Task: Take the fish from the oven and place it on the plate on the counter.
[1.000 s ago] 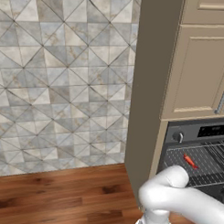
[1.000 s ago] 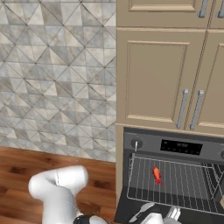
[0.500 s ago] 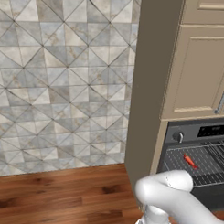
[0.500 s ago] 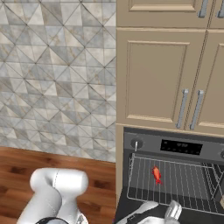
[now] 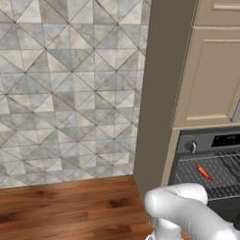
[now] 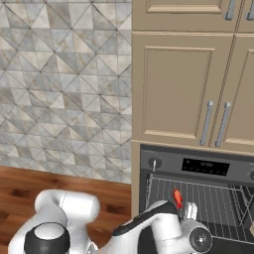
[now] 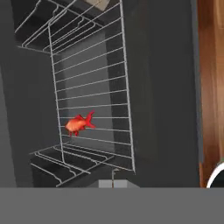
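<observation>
My jaws are pressed together with nothing between them, poised at the open oven (image 6: pixel 198 198). In the right base view my gripper (image 6: pixel 190 212) sits above the front part of the wire rack (image 7: pixel 94 92), fingers pointing down toward it.

Straight ahead of the jaws, along the line my hand camera looks, lies the fish (image 7: pixel 79 124). It rests on the wire rack inside the oven, well apart from my fingertips. In the hand view the scene is rolled on its side, so the rack stands nearly upright; the fish's long axis there runs across the picture, head away from the tail fin, lying along the wires rather than crossing them. From the base cameras the fish (image 5: pixel 203 172) shows as a small red sliver just above and beyond my hand, slightly tilted on the rack.

I judge the reach not yet made: I must part the jaws, move inward over the rack and down to the fish, and turn so the fingers close across the fish's narrow body.
</observation>
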Available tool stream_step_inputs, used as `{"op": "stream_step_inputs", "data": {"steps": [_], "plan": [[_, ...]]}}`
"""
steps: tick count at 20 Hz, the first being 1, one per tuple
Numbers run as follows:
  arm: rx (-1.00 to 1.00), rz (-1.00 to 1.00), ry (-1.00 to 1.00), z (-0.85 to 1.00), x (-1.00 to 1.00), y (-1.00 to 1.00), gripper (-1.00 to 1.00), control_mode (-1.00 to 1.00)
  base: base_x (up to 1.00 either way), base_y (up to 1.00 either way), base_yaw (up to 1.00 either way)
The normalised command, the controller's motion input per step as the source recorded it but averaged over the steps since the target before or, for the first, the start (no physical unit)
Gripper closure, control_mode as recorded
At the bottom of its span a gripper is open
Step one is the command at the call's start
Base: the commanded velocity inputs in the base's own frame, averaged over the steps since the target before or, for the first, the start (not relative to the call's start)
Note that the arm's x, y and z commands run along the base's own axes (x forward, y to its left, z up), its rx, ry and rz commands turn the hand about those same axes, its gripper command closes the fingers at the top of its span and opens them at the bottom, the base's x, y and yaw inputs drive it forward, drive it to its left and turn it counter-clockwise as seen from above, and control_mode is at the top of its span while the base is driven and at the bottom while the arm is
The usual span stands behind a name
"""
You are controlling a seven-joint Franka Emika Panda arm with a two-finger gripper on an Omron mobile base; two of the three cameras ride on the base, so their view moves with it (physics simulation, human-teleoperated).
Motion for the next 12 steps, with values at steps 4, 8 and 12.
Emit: {"op": "stream_step_inputs", "data": {"steps": [4,8,12], "plan": [[-0.39,0.18,0.45,0.59,0.7,0.64,1.0,-1.0,0.0,0.0,0.0],[-0.31,0.08,0.4,0.24,0.49,0.63,-1.0,-1.0,0.0,0.0,0.0],[-0.12,0.03,0.07,-0.14,0.05,0.18,-1.0,-1.0,0.0,0.0,0.0]]}}
